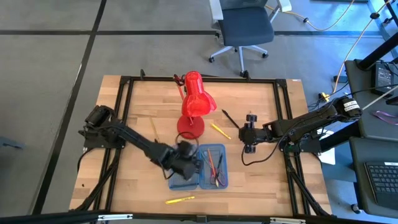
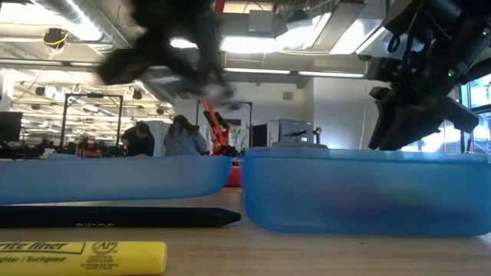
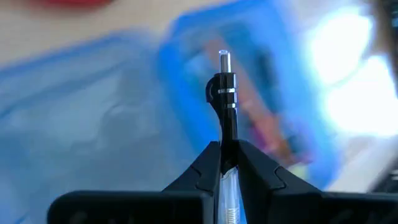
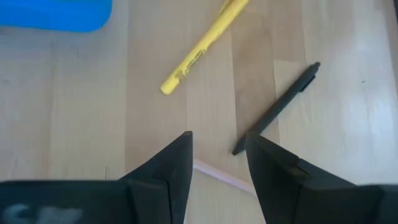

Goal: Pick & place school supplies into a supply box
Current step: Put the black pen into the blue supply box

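Note:
The supply box (image 1: 200,165) is a blue two-half case lying open near the table's front middle. Its right half (image 1: 216,167) holds several pens. My left gripper (image 1: 185,163) hovers over the left half, shut on a pen with a black top and clear barrel (image 3: 224,87). A yellow pen (image 1: 219,130) and a black pen (image 1: 231,117) lie flat on the wood beside my right gripper (image 4: 217,149), which hangs open above them. Another yellow pen (image 1: 180,200) lies near the front edge. My left gripper pinches the pen's barrel (image 3: 229,134) between its two fingers. The pen lies along the fingers, and its black top with the clicker (image 3: 224,60) sticks out past the fingertips. The fingers slant down from the table's left, and the pen is lifted clear above the case.
A red desk lamp (image 1: 196,102) stands just behind the case. A thin wooden pencil (image 1: 154,129) lies left of the lamp. A black pen (image 2: 115,217) and a yellow highlighter (image 2: 77,257) lie in front of the case. A black frame (image 1: 124,124) edges the table.

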`<action>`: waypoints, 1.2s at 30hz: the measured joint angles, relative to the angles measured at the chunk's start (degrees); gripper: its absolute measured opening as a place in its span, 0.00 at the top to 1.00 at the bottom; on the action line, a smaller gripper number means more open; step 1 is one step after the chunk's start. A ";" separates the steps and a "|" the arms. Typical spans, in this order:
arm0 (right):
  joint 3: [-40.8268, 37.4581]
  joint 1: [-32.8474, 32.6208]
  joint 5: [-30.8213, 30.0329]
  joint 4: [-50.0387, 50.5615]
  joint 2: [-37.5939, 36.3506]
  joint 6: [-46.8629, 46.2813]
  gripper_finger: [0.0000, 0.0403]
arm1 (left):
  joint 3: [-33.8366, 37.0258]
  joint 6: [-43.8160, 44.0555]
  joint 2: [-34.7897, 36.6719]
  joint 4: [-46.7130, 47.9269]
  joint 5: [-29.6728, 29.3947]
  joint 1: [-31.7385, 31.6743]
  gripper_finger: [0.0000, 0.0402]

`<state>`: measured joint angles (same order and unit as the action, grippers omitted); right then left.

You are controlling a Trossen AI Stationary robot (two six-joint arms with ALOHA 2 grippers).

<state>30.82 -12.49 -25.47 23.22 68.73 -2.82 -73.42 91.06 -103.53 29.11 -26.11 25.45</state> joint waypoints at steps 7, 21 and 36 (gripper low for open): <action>0.00 0.00 0.06 -0.65 -0.02 0.28 0.62 | -7.82 -14.55 -6.91 -5.39 3.14 -5.39 0.94; 0.01 0.00 1.18 -0.74 -0.04 0.28 0.62 | -12.14 -17.35 -13.94 -5.27 7.83 -7.66 0.92; 0.01 0.07 1.20 -0.69 -0.04 0.30 0.62 | -12.14 -17.36 -13.87 -5.26 6.94 -7.39 0.86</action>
<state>30.83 -12.43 -24.27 22.52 68.69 -2.52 -85.56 73.70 -117.40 23.86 -19.17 18.06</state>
